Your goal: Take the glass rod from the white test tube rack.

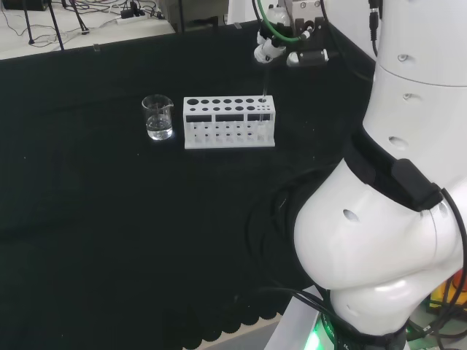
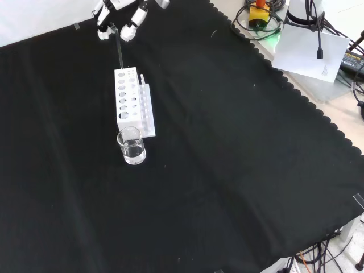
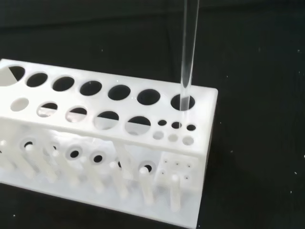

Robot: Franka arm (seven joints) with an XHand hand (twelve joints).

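The white test tube rack (image 1: 229,122) (image 2: 132,101) (image 3: 109,138) stands on the black cloth. A clear glass rod (image 1: 265,84) (image 2: 119,51) (image 3: 188,47) stands upright in the rack's end hole, its lower tip down inside the rack. The hand (image 1: 281,44) (image 2: 119,17) hangs above that end of the rack, at the rack's right end in the head view and its far end in the front view. Its fingers (image 2: 128,29) stand apart around the rod's top.
A small glass beaker (image 1: 158,118) (image 2: 132,145) with a little clear liquid stands close to the rack's other end. The arm's white links (image 1: 394,189) take up the right of the head view. The cloth's scalloped edge (image 2: 296,91) runs along the right in the front view.
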